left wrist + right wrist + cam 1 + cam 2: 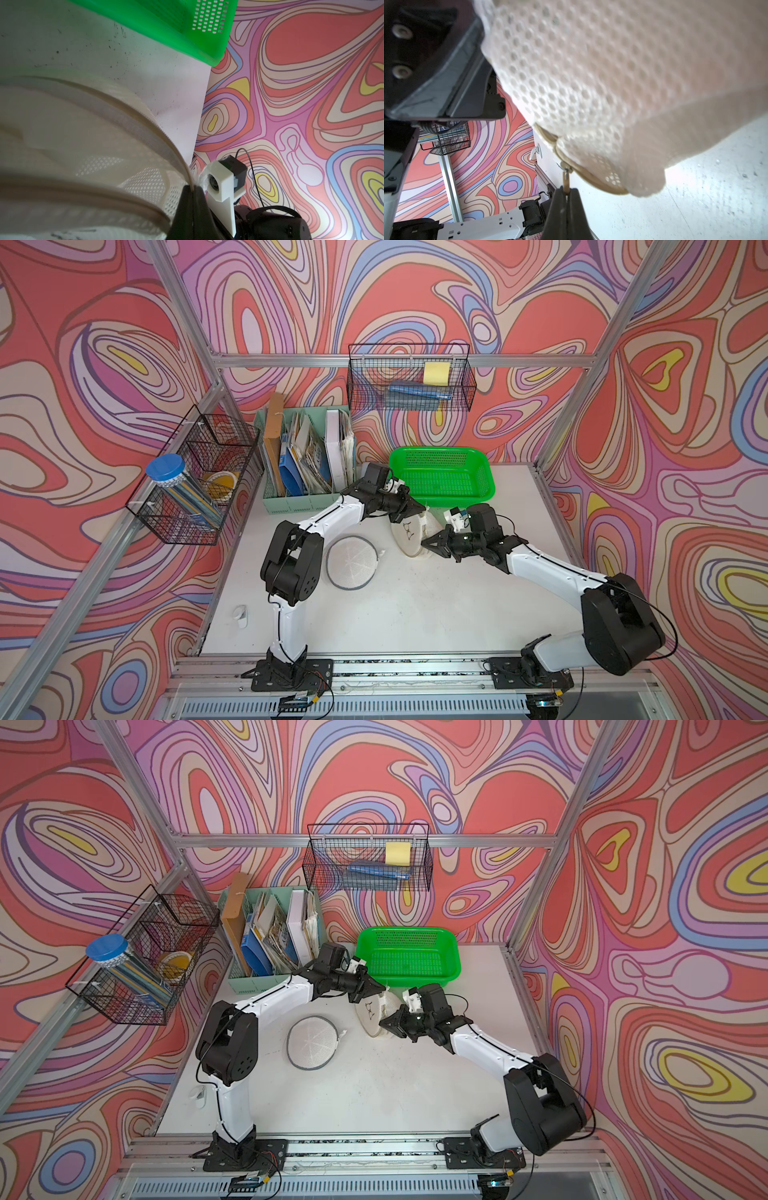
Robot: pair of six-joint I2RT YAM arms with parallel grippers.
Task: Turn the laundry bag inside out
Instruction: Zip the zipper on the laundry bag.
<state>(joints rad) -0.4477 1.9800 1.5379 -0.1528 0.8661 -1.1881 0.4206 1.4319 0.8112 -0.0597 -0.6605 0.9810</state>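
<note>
both clamped on laundry bag (409, 537): left end effector (420, 509), right end effector (424, 543); wire basket (360, 383) holds notepad (436, 373).

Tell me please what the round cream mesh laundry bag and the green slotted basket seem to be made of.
The round cream mesh laundry bag looks like soft, matte synthetic netting: regular small holes, limp folds. The green slotted basket looks like moulded plastic, slightly glossy: even colour, rows of cut slots.

no legible text, no readable labels
</note>
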